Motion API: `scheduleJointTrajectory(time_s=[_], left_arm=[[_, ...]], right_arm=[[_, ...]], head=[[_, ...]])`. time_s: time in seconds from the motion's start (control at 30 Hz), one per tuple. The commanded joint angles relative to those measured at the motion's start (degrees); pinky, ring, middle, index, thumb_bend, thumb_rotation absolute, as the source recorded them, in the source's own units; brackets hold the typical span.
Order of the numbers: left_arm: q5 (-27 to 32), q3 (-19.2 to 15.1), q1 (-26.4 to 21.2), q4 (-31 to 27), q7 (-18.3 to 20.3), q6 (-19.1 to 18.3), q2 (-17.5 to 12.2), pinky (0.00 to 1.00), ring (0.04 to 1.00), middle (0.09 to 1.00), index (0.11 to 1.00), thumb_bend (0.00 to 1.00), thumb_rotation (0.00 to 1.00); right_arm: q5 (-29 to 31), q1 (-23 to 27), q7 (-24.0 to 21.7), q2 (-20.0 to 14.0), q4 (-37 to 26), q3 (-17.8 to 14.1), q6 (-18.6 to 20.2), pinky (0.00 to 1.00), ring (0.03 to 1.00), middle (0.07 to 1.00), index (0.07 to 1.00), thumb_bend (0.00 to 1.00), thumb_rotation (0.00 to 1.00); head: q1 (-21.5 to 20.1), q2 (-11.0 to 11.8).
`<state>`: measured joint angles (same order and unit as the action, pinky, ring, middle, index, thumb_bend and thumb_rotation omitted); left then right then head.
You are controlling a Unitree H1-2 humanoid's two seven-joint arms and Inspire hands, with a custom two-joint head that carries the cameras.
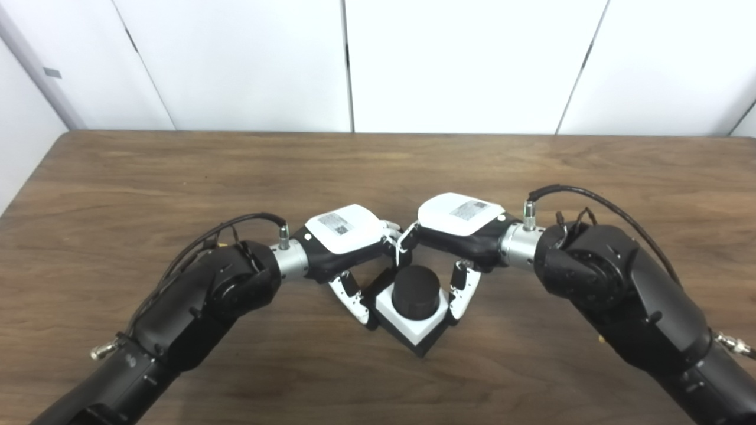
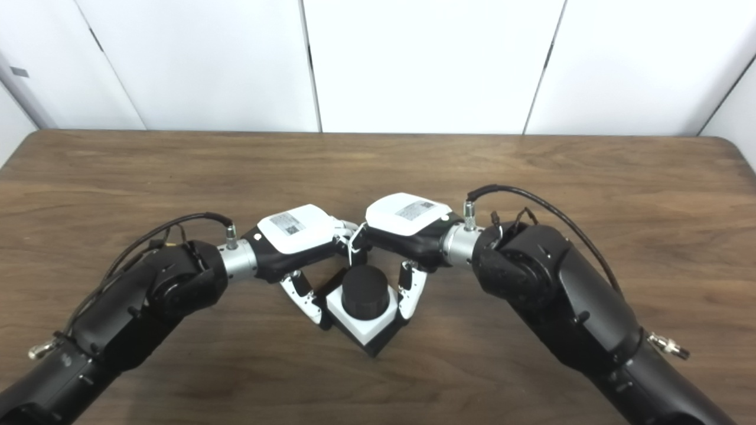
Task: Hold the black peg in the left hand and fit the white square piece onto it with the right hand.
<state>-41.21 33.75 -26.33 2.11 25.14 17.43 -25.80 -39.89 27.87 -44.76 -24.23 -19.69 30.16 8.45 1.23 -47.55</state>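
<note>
The black peg (image 1: 416,291) stands upright near the table's front middle, a round stub on a square black base. The white square piece (image 1: 423,326) sits around it, lying on that base. My left hand (image 1: 345,237) comes in from the left, its thumb (image 1: 353,301) pressed against the left side of the base. My right hand (image 1: 462,223) comes in from the right, with its thumb (image 1: 458,297) against the white piece's right side. Both hands' other fingers curl behind the assembly and are mostly hidden. The fingertips of the two hands nearly meet above the peg.
The brown wooden table (image 1: 177,177) stretches wide on both sides and behind the hands. White wall panels (image 1: 460,59) rise beyond its far edge. Both black forearms cross the front corners of the view.
</note>
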Motion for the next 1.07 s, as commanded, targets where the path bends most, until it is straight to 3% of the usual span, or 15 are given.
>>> scheduleJointTrajectory(time_s=[0.0,0.07,0.1,0.13,0.23,0.5,0.8,1.03], left_arm=[[-3.3,2.3,1.5,0.9,3.3,-0.3,-0.2,0.84,0.894,0.849,0.493,0.52,0.07],[-3.2,2.3,1.5,0.9,3.2,-0.1,-0.3,0.83,0.889,0.845,0.493,0.52,0.07],[-3.1,2.2,1.5,0.9,3.2,-0.1,-0.3,0.83,0.888,0.844,0.493,0.52,0.07],[-3.0,2.2,1.5,0.9,3.2,-0.1,-0.3,0.83,0.888,0.845,0.493,0.52,0.07],[-3.1,2.3,1.6,0.9,3.3,-0.2,-0.3,0.83,0.888,0.846,0.493,0.52,0.07],[-2.8,2.3,1.9,0.9,3.4,-0.6,-0.1,0.82,0.885,0.844,0.493,0.52,0.07],[-2.9,2.3,1.9,0.7,3.6,-0.4,-0.7,0.83,0.888,0.843,0.493,0.52,0.07],[-2.8,1.9,2.1,0.6,3.1,0.2,-1.1,0.83,0.884,0.84,0.493,0.52,0.07]], right_arm=[[0.2,1.1,-0.1,-0.4,-0.4,-0.3,-2.0,0.79,0.761,0.728,0.496,0.52,0.16],[0.1,1.1,-0.2,-0.7,-0.5,-0.6,-1.8,0.79,0.763,0.732,0.496,0.52,0.16],[0.1,1.0,-0.2,-0.8,-0.4,-0.7,-1.6,0.79,0.763,0.734,0.573,0.69,0.22],[0.1,1.0,-0.2,-0.9,-0.4,-0.9,-1.4,0.78,0.764,0.739,0.619,0.78,0.25],[0.1,0.9,-0.2,-1.5,-0.4,-1.6,-0.9,0.78,0.776,0.764,0.686,0.87,0.26],[-1.0,-0.6,0.5,-2.0,-0.7,-4.6,1.2,0.76,0.8,0.811,0.786,0.87,0.18],[-0.7,-1.9,2.8,-2.3,0.0,-9.9,0.4,0.7,0.772,0.799,0.779,0.85,0.14],[0.3,-2.1,3.3,-3.8,-0.8,-15.1,2.1,0.69,0.772,0.791,0.751,0.83,0.1]], head=[[0.0,-0.1],[-0.1,-0.1],[-0.1,-0.1],[-0.1,-0.1],[-0.2,-0.2],[-0.2,-0.4],[-1.0,-0.2],[-1.6,-0.2]])
